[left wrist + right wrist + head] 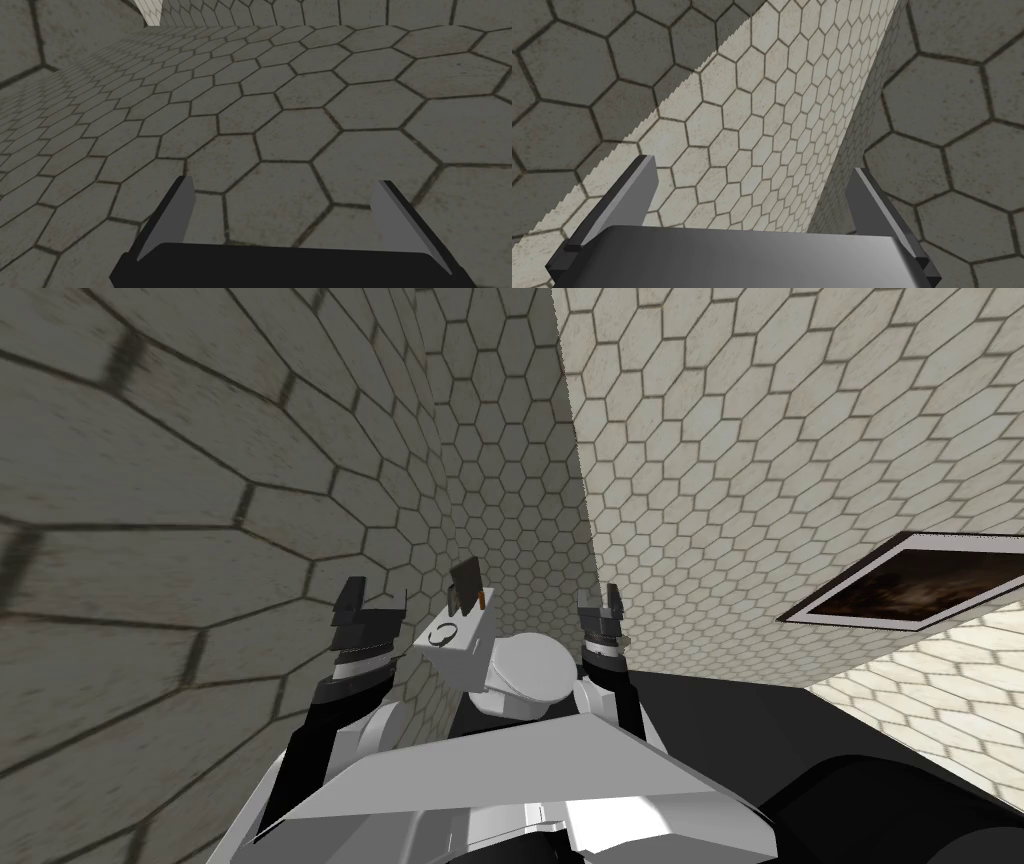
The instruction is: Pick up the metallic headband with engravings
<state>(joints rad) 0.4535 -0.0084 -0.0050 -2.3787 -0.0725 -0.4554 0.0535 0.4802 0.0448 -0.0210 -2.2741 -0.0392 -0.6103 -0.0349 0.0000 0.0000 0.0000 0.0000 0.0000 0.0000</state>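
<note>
Hexagon-tiled walls [750, 438] crowd a white tank [466, 658] bearing a small, indistinct ring [443, 635].

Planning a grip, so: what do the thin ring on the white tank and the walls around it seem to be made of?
Ring: a thin dark grey loop lying on the tank; possibly metal, but no shine or engraving is discernible. Walls: matt, speckled hexagonal tiles with dark grout lines, likely ceramic or stone.

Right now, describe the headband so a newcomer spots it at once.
Find the white toilet in the corner of the hex-tiled walls. On its tank lid lies the headband, beside a dark slab. The headband is a thin ring lying flat; the slab stands upright.
</note>
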